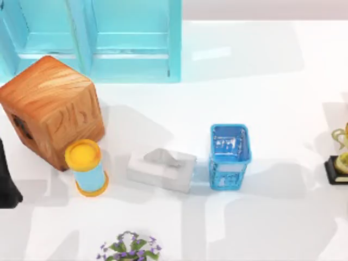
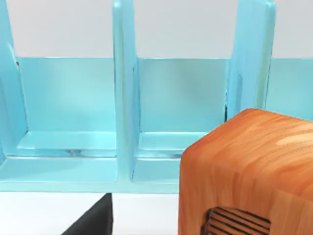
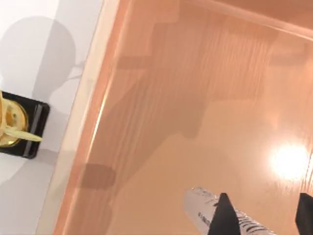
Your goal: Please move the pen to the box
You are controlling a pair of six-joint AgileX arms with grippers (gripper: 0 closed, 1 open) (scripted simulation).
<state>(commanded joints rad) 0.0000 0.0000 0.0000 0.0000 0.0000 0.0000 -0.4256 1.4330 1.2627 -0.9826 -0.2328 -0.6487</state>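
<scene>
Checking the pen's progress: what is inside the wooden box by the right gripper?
The pen shows its pale printed barrel above the box floor, at the right gripper. Its cap cannot be seen.

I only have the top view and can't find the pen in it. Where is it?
Observer: The right wrist view shows the light grey-white pen barrel over a glossy orange wooden surface.
Operator: Is it gripped?
Observer: The dark fingers stand wider apart than the barrel, so the right gripper looks open.
Operator: Anything nearby?
Observer: A gold trophy on a black base stands on the white table, beside that wood's edge.
</scene>
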